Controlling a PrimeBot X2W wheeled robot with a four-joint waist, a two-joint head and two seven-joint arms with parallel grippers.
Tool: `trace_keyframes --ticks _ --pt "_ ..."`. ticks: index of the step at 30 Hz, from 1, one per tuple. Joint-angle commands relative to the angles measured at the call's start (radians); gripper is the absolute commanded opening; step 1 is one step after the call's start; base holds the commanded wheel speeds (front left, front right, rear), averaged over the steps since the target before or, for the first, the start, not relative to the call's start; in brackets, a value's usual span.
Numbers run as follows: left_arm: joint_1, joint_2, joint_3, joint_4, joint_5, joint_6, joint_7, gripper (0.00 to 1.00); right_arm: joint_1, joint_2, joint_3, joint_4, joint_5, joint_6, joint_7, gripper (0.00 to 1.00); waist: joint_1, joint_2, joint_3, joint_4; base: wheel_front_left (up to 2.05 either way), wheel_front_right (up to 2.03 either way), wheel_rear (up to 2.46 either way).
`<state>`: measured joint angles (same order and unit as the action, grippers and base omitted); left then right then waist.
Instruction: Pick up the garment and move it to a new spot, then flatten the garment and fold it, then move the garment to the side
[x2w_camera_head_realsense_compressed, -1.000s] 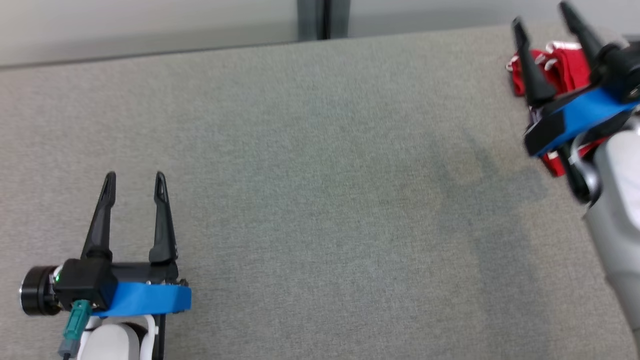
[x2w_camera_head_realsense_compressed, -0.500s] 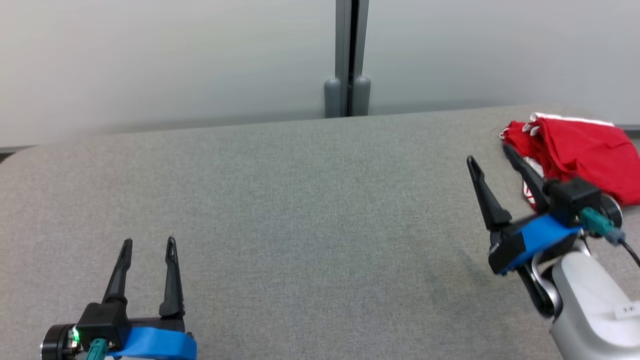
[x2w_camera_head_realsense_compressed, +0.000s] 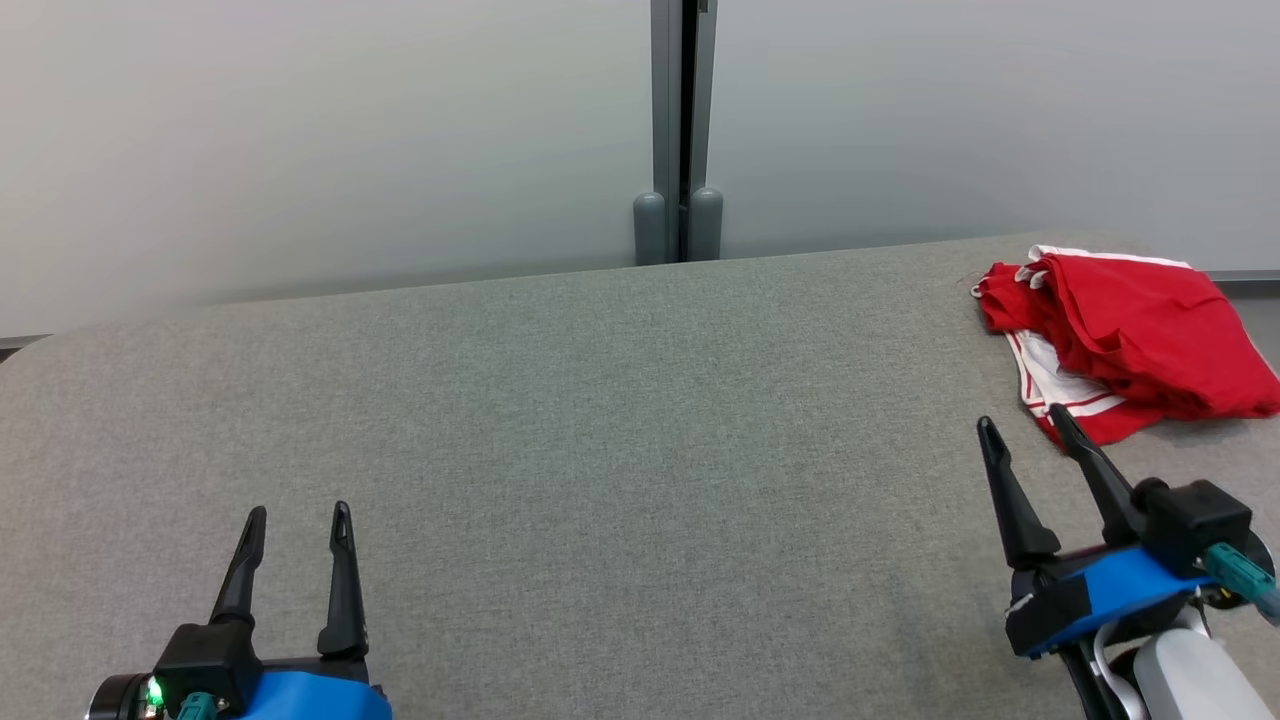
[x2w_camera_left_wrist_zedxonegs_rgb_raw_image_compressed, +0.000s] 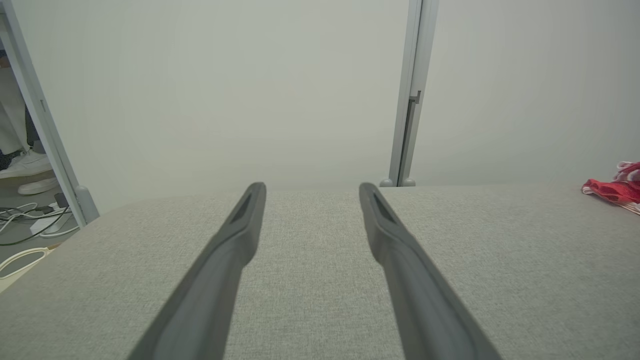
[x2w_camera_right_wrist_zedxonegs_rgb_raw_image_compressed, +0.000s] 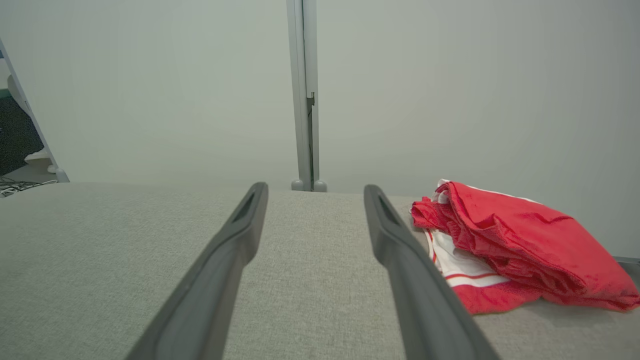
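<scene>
We see the garment (x2w_camera_head_realsense_compressed: 1130, 340) as a red piece with white trim and white stripes, folded into a thick, rumpled bundle with a pale inner layer showing at its near-left corner; it lies on the grey fabric table (x2w_camera_head_realsense_compressed: 600, 450), just ahead of the right gripper (x2w_camera_head_realsense_compressed: 1022, 420) and a little to its right; that gripper's fingertips stand close to the bundle's near edge without touching it; its jaws are spread wide with nothing between them; the left gripper (x2w_camera_head_realsense_compressed: 300, 510) is likewise wide open and empty, with the garment well off to its right. Against the earlier frames, our head camera has tilted up, so more of the wall (x2w_camera_head_realsense_compressed: 300, 150) and the grey post (x2w_camera_head_realsense_compressed: 680, 130) shows; beyond that shift, the right gripper has drawn back from the garment, which its fingers overlapped half a second ago; both grippers' spread is unchanged, and the bundle keeps its shape.
</scene>
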<state>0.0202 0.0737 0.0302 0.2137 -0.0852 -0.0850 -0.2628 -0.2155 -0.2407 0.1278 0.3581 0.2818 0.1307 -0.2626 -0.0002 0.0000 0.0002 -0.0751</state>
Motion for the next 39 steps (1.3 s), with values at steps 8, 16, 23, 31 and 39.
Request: trace_keyframes --ticks 8,16,23,31,39 --pt "-0.033 -0.003 0.006 0.016 0.006 -0.010 -0.003 1.00 0.103 0.054 -0.068 -0.064 -0.020 0.000 -0.002 1.00 0.0002 0.0000 0.003 0.015 0.00 0.00 0.00" --pt "-0.046 -0.007 0.008 0.027 0.008 -0.012 -0.003 1.00 0.144 0.109 -0.081 -0.100 -0.053 0.000 -0.002 1.00 0.0002 0.0000 0.002 0.029 0.00 0.00 0.00" --pt "-0.054 -0.011 0.009 0.037 0.006 -0.011 -0.003 1.00 0.164 0.149 -0.083 -0.121 -0.071 0.000 -0.002 1.00 0.0002 0.0000 0.001 0.040 0.00 0.00 0.00" --pt "-0.066 -0.014 0.013 0.052 0.007 -0.004 -0.003 1.00 0.199 0.179 -0.100 -0.141 -0.085 0.000 -0.002 1.00 0.0002 0.0000 0.003 0.055 0.00 0.00 0.00" --pt "-0.064 -0.017 0.012 0.061 0.009 0.004 -0.003 1.00 0.222 0.190 -0.114 -0.159 -0.099 0.000 -0.002 1.00 0.0002 0.0000 0.004 0.057 0.00 0.00 0.00"
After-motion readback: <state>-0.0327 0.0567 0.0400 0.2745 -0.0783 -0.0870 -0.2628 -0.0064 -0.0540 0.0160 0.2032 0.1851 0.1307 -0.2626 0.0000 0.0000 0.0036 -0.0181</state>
